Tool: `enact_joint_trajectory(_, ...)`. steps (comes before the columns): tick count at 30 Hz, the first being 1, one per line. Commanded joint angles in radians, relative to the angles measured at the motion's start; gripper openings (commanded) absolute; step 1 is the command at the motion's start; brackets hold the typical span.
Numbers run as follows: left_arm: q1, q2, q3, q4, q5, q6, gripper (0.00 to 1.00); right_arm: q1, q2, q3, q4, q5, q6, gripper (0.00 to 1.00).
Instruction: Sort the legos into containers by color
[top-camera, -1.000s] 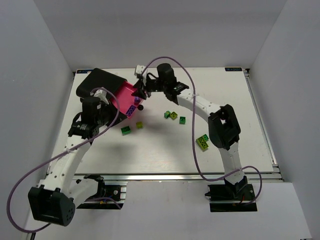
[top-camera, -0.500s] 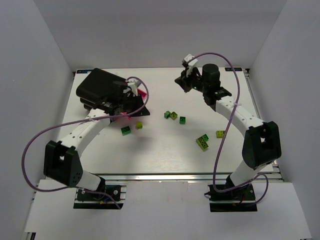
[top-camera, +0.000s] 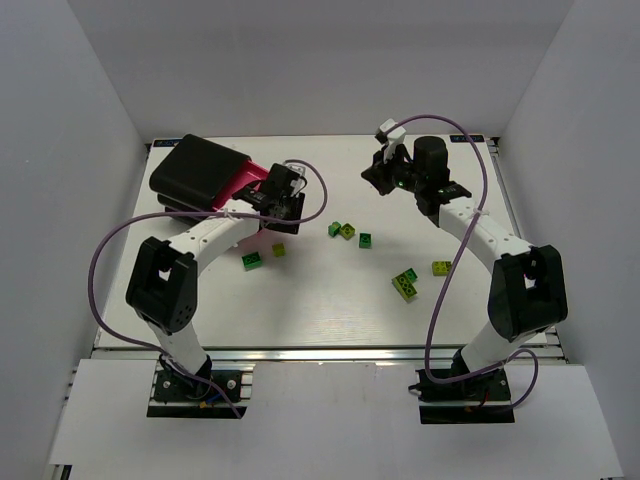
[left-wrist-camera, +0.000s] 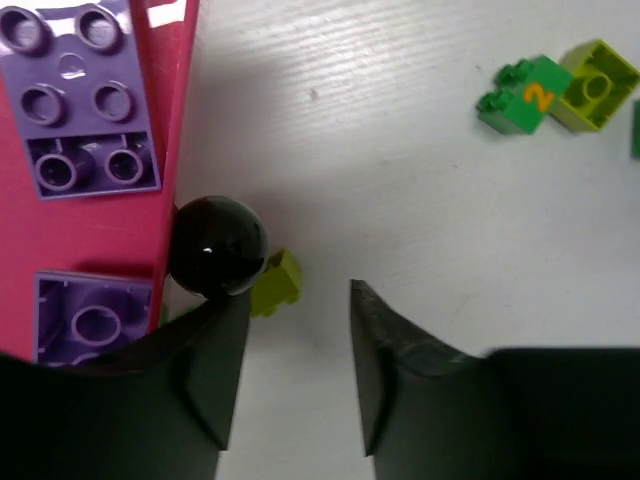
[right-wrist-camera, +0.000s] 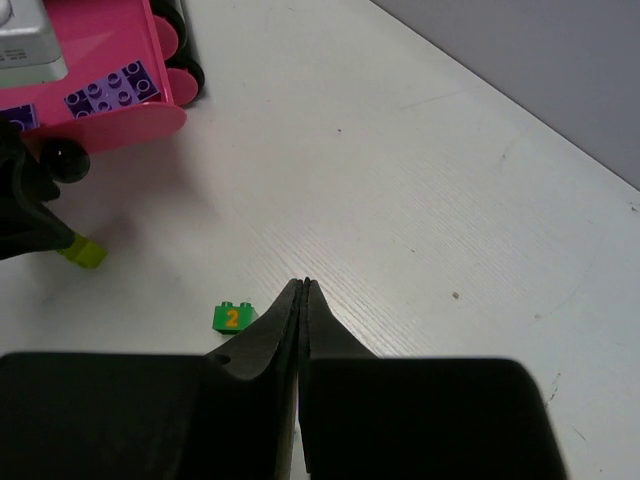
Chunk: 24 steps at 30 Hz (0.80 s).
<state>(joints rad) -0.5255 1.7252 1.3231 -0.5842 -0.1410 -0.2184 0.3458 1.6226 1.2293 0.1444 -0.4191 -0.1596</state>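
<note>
Two purple bricks (left-wrist-camera: 85, 95) lie, one studs-up and one upside down, inside an open pink drawer (top-camera: 243, 187). The drawer is pulled out from a black cabinet (top-camera: 198, 168) at the far left of the white table (top-camera: 330, 310). A round black knob (left-wrist-camera: 215, 245) sits on the drawer's front edge. A small yellow-green brick (left-wrist-camera: 275, 283) lies on the table just beside the knob.

The left gripper (left-wrist-camera: 295, 370) hovers at the drawer front with its fingers spread apart and nothing between them. The tip of one finger (left-wrist-camera: 200, 370) is right by the knob, and the yellow-green brick lies just beyond the gap.

Further right, a green brick printed with a 2 (left-wrist-camera: 520, 97) touches another yellow-green piece (left-wrist-camera: 598, 90), and a dark green brick (top-camera: 365, 239) lies close by. One more dark green brick (top-camera: 252, 261) lies nearer the robot's bases, below the drawer in the overhead view. Toward the right side, a green and yellow-green cluster (top-camera: 405, 283) lies near a single yellow-green brick (top-camera: 441, 268).

The right gripper (right-wrist-camera: 303, 320) is raised over the far middle of the table, well apart from the drawer. Its fingers are pressed together, holding nothing.
</note>
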Motion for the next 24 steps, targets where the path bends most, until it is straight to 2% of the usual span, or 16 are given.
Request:
enact_joint_trajectory(1, 0.004, 0.006, 0.071, -0.025, -0.232, 0.07, 0.58, -0.014, -0.038, 0.024, 0.0, -0.029, 0.011, 0.0)
enact_joint_trajectory(2, 0.004, 0.014, 0.079, -0.026, -0.258, 0.077, 0.66, -0.019, -0.038, 0.024, -0.003, -0.03, 0.009, 0.0)
enact_joint_trajectory(6, 0.004, 0.045, 0.099, -0.026, -0.301, 0.1, 0.75, -0.028, -0.036, 0.024, -0.008, -0.038, 0.008, 0.0)
enact_joint_trajectory(15, 0.015, 0.108, 0.157, -0.019, -0.393, 0.137, 0.8, -0.05, -0.023, 0.035, -0.009, -0.05, 0.015, 0.0)
enact_joint_trajectory(16, 0.015, 0.111, 0.16, -0.013, -0.39, 0.149, 0.76, -0.051, -0.021, 0.036, -0.008, -0.05, 0.017, 0.0)
enact_joint_trajectory(17, 0.024, 0.109, 0.166, -0.012, -0.376, 0.154, 0.67, -0.054, -0.02, 0.036, -0.008, -0.052, 0.017, 0.0)
enact_joint_trajectory(19, 0.024, 0.103, 0.168, 0.007, -0.365, 0.159, 0.37, -0.057, -0.018, 0.039, -0.006, -0.052, 0.019, 0.0)
enact_joint_trajectory(22, 0.024, 0.112, 0.172, 0.02, -0.388, 0.165, 0.35, -0.064, -0.013, 0.039, -0.002, -0.055, 0.025, 0.0)
enact_joint_trajectory(24, 0.024, 0.129, 0.182, 0.009, -0.414, 0.153, 0.54, -0.065, -0.01, 0.041, 0.0, -0.056, 0.028, 0.0)
